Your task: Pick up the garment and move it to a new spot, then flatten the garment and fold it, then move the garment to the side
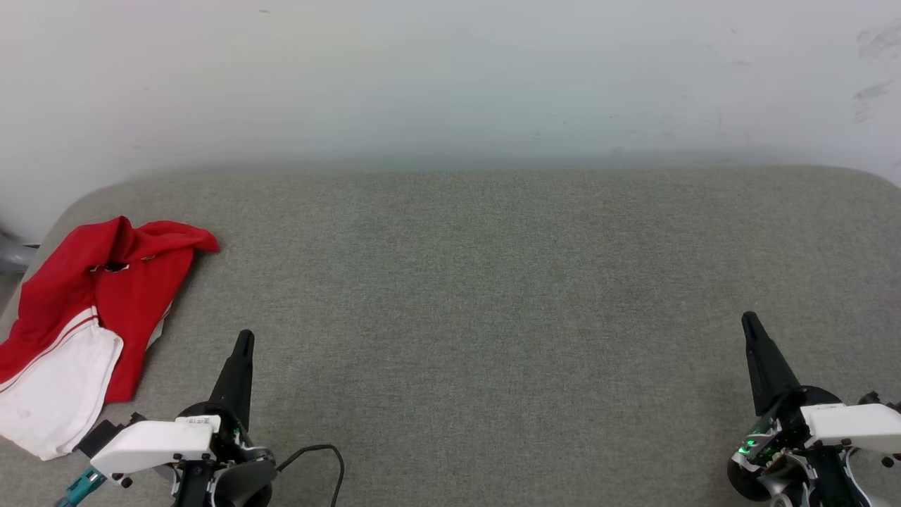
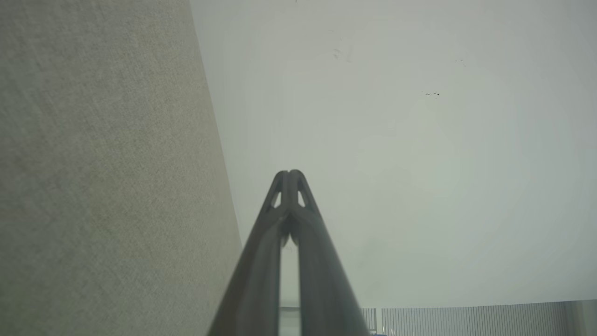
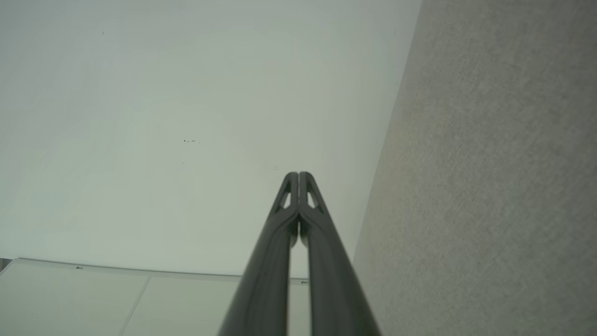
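Note:
The garment (image 1: 91, 310), a red jersey with a white panel and thin red-and-white trim, lies crumpled at the far left of the grey fabric surface (image 1: 457, 296), reaching its left edge. My left gripper (image 1: 244, 338) stands shut and empty at the lower left, just right of the garment and apart from it. At the lower right my right gripper (image 1: 749, 320) is shut too, holding nothing. In the left wrist view the left gripper (image 2: 289, 173) has its tips pressed together; the right wrist view shows the right gripper (image 3: 298, 175) the same way.
A pale wall (image 1: 450, 77) rises behind the surface, whose back corners are rounded. A black cable (image 1: 320, 454) loops beside my left wrist. A grey object (image 1: 10, 253) shows past the left edge. The wide middle of the surface lies between my grippers.

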Available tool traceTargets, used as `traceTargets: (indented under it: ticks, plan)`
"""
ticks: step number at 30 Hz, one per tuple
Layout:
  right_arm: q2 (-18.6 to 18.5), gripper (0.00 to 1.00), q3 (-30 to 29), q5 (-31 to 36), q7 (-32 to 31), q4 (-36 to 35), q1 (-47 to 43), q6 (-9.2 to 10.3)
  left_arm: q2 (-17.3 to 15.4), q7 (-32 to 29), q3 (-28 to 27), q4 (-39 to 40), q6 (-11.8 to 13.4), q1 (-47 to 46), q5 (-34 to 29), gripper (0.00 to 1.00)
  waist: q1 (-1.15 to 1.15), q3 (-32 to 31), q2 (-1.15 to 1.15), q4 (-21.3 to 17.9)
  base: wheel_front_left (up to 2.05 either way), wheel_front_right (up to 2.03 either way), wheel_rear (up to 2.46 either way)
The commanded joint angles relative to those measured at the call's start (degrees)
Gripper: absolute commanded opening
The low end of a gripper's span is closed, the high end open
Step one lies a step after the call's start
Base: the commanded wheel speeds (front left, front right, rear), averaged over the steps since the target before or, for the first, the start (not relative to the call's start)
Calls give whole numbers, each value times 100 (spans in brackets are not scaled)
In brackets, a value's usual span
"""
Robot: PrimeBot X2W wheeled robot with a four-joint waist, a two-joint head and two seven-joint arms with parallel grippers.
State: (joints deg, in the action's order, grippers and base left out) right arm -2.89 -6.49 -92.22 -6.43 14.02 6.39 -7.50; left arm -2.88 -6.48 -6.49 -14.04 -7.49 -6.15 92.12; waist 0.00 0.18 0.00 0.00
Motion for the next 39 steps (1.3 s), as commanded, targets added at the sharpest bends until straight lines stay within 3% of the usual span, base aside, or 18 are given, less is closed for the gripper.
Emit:
traceTargets:
  ticks: [1, 24, 25, 39]
  plan:
    - [36, 0, 4, 12, 7, 5, -84, 8, 18, -16, -22, 21, -9, -46, 23, 0, 0, 0, 0, 0, 0, 0, 0]
    - [36, 0, 4, 12, 7, 5, -84, 8, 18, -16, -22, 21, -9, -46, 23, 0, 0, 0, 0, 0, 0, 0, 0]
    - [0, 100, 0, 1, 1, -2, 1, 0, 0, 2, 3, 2, 0, -1, 0, 100, 0, 0, 0, 0, 0, 0, 0]
    - [-1, 100, 184, 53, 274, -230, -62, 0, 4, 356, 440, 168, 1, -60, -77, 100, 0, 11, 0, 3, 0, 0, 0]
